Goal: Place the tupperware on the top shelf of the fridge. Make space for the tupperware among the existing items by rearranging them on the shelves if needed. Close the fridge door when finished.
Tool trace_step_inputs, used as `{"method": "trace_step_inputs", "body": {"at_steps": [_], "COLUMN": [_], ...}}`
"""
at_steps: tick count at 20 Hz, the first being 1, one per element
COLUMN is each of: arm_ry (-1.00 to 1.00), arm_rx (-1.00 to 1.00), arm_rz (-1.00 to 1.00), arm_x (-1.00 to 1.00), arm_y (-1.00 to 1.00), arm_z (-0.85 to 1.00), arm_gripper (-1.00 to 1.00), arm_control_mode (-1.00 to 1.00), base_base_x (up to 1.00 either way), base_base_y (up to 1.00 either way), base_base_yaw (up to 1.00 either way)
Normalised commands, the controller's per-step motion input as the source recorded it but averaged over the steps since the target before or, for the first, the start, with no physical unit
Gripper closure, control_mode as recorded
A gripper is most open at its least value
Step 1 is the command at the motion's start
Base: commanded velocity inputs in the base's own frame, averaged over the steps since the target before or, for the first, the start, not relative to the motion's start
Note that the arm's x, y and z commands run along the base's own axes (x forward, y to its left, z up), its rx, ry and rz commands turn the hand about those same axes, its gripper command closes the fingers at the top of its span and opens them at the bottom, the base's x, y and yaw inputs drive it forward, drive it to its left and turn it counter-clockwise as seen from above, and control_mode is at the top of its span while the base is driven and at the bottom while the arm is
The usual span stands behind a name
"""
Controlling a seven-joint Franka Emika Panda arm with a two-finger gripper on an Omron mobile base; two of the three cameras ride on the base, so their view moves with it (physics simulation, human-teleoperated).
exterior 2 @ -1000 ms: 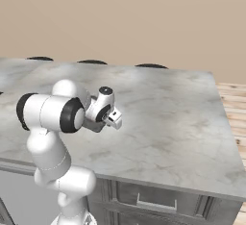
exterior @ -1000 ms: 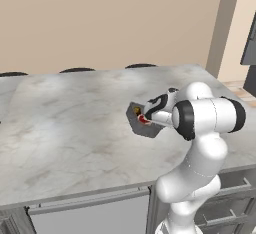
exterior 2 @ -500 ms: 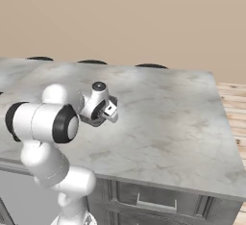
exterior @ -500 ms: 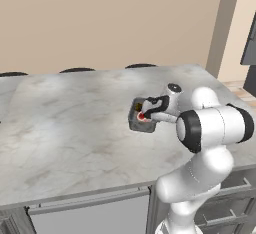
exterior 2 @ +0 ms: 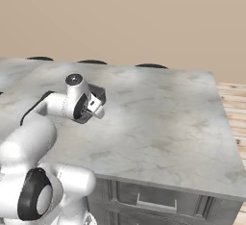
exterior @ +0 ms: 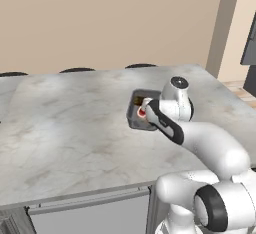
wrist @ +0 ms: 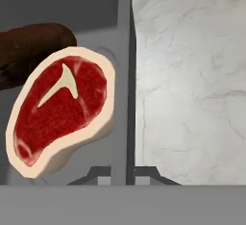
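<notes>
Two fingertips of the hand [wrist: 123,177] clenched on the tupperware [wrist: 122,75] wall, steak [wrist: 57,108] inside.

Table [exterior: 75,128] under my arm: pale grey-white marble look, soft veining, smooth, low sheen with a brighter patch of glare. Tupperware [exterior: 136,113]: matt grey, plastic-looking, thin smooth wall [wrist: 129,75] with no texture. Inside it, raw steak [wrist: 60,108]: deep red flesh with a faint wet gloss, creamy fat rim, pale bone mark. Beside it a dark brown piece [wrist: 33,46], dull and smooth. My pincer [wrist: 122,177] fingertips: dark matt. Cabinet front [exterior 2: 158,202] below the table: flat grey, satin finish. Wall [exterior: 110,18]: plain matt beige.
</notes>
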Motion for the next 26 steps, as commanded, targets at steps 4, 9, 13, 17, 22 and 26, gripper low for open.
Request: {"method": "trace_step_inputs", "body": {"at_steps": [4,9,13,17,22,26], "arm_ry": [0.01,0.06,0.06,0.04,0.00,0.00], "arm_rx": [0.00,0.00,0.01,0.00,0.00,0.00], "arm_rz": [0.02,0.01,0.04,-0.03,-0.03,-0.15], "arm_x": [-1.00,-1.00,-1.00,-0.86,-0.19,-0.98], "arm_y": [0.01,0.05,0.04,0.00,-0.11,-0.86], "arm_z": [1.00,1.00,0.78,0.08,0.00,0.00], "arm_gripper": [1.00,1.00,1.00,1.00,1.00,1.00], "arm_control_mode": [-1.00,-1.00,-1.00,-1.00,-1.00,-1.00], "base_base_x": [0.00,0.00,0.00,0.00,0.00,0.00], "base_base_y": [0.00,0.00,0.00,0.00,0.00,0.00], "base_base_yaw": [0.00,0.00,0.00,0.00,0.00,0.00]}}
